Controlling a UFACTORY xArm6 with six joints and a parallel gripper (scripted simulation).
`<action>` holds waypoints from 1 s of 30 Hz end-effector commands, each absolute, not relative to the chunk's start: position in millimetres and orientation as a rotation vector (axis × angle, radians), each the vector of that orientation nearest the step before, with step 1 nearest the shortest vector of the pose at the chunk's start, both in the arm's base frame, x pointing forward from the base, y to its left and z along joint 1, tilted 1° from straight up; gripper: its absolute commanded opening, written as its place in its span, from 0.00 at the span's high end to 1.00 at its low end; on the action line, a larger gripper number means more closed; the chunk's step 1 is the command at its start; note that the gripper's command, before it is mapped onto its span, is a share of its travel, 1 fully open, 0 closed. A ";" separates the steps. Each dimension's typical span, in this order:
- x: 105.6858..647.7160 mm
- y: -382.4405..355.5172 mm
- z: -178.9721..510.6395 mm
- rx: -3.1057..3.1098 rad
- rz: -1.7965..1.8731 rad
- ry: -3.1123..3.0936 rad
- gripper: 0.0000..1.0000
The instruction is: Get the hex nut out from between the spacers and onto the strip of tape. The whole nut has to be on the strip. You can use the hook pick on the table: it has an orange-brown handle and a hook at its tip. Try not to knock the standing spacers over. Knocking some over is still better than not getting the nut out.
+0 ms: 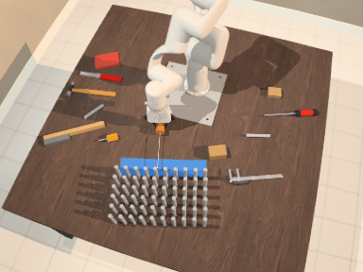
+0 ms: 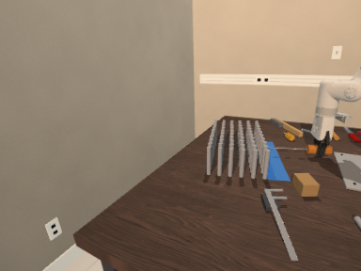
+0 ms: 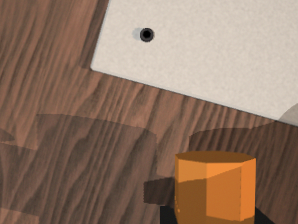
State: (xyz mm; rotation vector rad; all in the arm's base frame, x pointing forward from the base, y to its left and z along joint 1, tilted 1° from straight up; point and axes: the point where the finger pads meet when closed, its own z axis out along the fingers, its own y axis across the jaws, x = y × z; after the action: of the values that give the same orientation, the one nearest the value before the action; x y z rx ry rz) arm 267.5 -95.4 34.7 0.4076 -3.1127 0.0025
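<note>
My gripper (image 1: 161, 123) (image 2: 323, 147) is shut on the orange-brown handle (image 1: 161, 128) (image 2: 312, 150) (image 3: 215, 186) of the hook pick, low over the table in front of the robot's base. The pick's thin shaft (image 1: 158, 151) (image 2: 291, 149) points toward the spacers, and its tip reaches over the blue strip of tape (image 1: 128, 161) (image 2: 277, 165) at the first row. The grey spacers (image 1: 161, 195) (image 2: 237, 146) stand upright in a dense grid just beyond the tape. The hex nut is hidden among them; I cannot see it in any view.
The grey base plate (image 1: 198, 101) (image 3: 210, 45) lies behind the gripper. A tan block (image 1: 217, 151) (image 2: 306, 184) and a caliper (image 1: 255, 178) (image 2: 279, 221) lie right of the tape. A small yellow screwdriver (image 1: 110, 138) and a wooden bar (image 1: 73, 132) lie to the left.
</note>
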 end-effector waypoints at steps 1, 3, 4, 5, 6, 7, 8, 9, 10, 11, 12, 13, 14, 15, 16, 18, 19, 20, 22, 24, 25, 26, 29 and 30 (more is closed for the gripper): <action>268.8 -95.9 35.2 0.408 0.005 -3.116 1.00; 268.8 -95.9 34.3 0.408 0.005 -3.116 1.00; 268.8 -95.9 33.8 0.408 0.005 -3.116 1.00; 268.8 -95.9 33.1 0.408 0.005 -3.116 1.00; 268.8 -95.9 32.4 0.408 0.005 -3.116 1.00; 268.8 -96.0 31.5 0.408 0.005 -3.116 1.00; 268.8 -96.0 30.6 0.408 0.005 -3.116 1.00; 268.8 -96.0 29.7 0.408 0.005 -3.116 1.00; 268.8 -96.0 28.7 0.408 0.005 -3.116 1.00; 268.8 -96.0 27.7 0.408 0.005 -3.116 1.00; 268.8 -96.0 26.7 0.408 0.005 -3.116 1.00; 268.8 -96.0 25.7 0.408 0.005 -3.116 1.00; 268.8 -96.0 24.8 0.408 0.005 -3.116 1.00; 268.8 -96.0 23.9 0.408 0.005 -3.116 1.00; 268.8 -96.0 23.9 0.408 0.005 -3.116 1.00; 268.8 -96.0 23.1 0.408 0.005 -3.116 1.00; 268.9 -96.0 22.3 0.408 0.005 -3.116 1.00; 268.9 -96.0 21.7 0.408 0.005 -3.116 1.00; 268.9 -96.0 20.7 0.408 0.005 -3.116 1.00; 268.9 -96.0 20.0 0.408 0.005 -3.116 1.00; 268.9 -96.0 19.9 0.408 0.005 -3.116 1.00; 268.9 -96.0 19.8 0.408 0.005 -3.116 1.00; 268.9 -96.0 19.7 0.408 0.005 -3.116 1.00; 268.9 -96.0 19.7 0.408 0.005 -3.116 1.00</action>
State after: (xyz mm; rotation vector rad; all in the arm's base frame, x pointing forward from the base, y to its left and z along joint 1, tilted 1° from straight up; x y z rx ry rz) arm 267.5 -95.6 19.3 0.4076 -3.1127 0.0024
